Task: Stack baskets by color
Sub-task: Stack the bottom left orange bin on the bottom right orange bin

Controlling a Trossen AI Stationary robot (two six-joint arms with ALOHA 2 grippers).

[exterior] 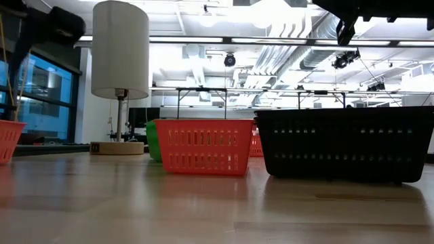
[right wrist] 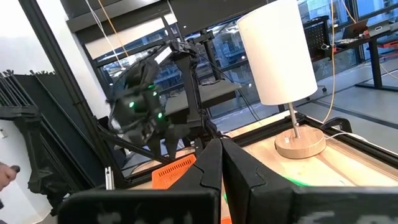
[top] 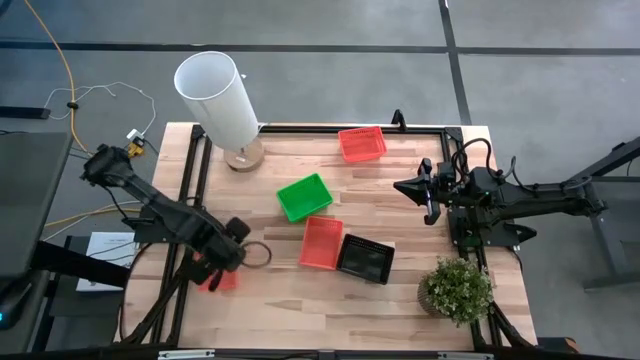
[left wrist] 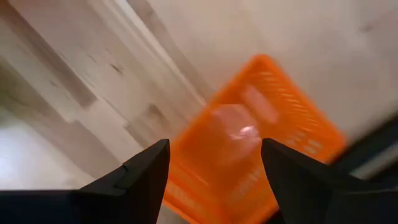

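The bench [top: 300, 300] carries shallow mesh baskets, judged light, fairly stiff and best pinched at a rim wall. A black basket [top: 364, 259] touches a red basket [top: 320, 242]; a green basket [top: 304, 197] lies near. The left pincer [left wrist: 214, 171], spread, hovers over another red basket [left wrist: 261, 137]. The right pincer [top: 428, 198], pressed together, waits.

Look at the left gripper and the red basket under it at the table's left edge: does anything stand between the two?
Nothing visible does. The left gripper is open right above the red basket, with only air between its fingers and the mesh. The right gripper waits shut near the table's right side.
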